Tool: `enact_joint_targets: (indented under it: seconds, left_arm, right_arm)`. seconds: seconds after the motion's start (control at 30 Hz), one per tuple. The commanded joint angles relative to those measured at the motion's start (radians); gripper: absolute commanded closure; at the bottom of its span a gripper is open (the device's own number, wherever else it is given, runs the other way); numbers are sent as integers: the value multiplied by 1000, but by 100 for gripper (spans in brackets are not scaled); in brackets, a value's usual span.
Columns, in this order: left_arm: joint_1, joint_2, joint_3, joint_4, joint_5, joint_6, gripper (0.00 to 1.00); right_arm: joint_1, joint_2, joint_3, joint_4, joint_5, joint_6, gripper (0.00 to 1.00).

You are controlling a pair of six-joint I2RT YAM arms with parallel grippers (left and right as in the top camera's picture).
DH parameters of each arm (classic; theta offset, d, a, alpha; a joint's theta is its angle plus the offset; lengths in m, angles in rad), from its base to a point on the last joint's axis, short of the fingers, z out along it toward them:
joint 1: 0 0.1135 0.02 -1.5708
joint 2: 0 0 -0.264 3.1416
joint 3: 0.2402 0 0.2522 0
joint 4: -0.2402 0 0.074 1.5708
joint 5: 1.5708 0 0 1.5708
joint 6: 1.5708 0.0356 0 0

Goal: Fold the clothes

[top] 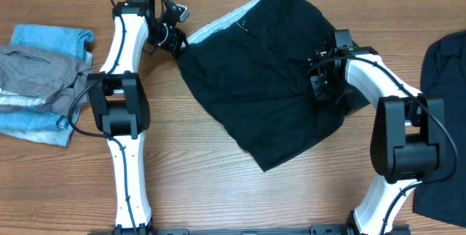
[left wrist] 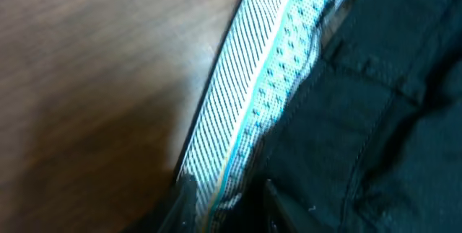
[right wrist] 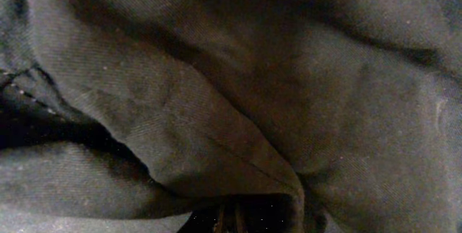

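The shorts (top: 266, 75) cover the middle of the bench (top: 218, 191), between my left hand (top: 175, 42) and my right hand (top: 322, 82). Open wood runs along the near side between my two arms, and along the far edge to the right of the shorts. Far left, a stack of folded clothes (top: 40, 82) lies out of the way. At the right edge lies another dark garment (top: 444, 82).

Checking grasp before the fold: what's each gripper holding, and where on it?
Right gripper: pinched on the shorts at their right edge. Left gripper: straddles the waistband corner; grip cannot be told.
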Motion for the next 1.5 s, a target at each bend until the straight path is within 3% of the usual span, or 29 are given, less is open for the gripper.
enact_joint_targets:
  seconds: [0.0,0.1,0.27,0.37,0.4,0.43,0.47,0.5,0.53,0.6,0.7,0.87,1.17,1.47]
  left_arm:
    - [-5,7,87,-70,-26,23,73]
    - [-5,7,182,-150,-77,18,85]
    - [-5,7,217,-260,-93,19,96]
    - [-5,7,217,-260,-93,19,94]
    - [-5,8,217,-265,-93,19,90]
    - [-5,7,217,-266,-93,19,61]
    - [-5,8,217,-258,-93,21,44]
    - [-5,7,217,-247,-93,27,39]
    - [-5,7,217,-229,-92,27,25]
    - [-6,7,217,-191,-92,28,15]
    - [-13,14,217,-139,-77,46,15]
    - [-44,17,216,-99,-83,98,29]
    - [-66,19,177,-108,-129,98,22]
    - [-72,19,127,-123,-127,98,32]
  right_arm:
    - [-10,-21,4,10,16,8,96]
    - [-10,-21,4,10,16,7,96]
    - [-10,-21,4,8,16,7,96]
    - [-10,-21,4,5,16,8,96]
    - [-10,-21,4,3,16,8,96]
    - [-10,-21,4,2,16,8,96]
    - [-10,-21,4,-1,15,8,96]
    - [-10,-21,4,-1,16,8,96]
    - [-10,-21,4,-1,16,8,96]
    - [-10,-21,4,-1,16,8,96]
    - [-10,-21,4,0,16,14,96]
    - [-10,-21,4,3,16,27,96]
    - [-10,-21,4,3,16,30,96]
    - [-10,-21,4,6,16,30,96]
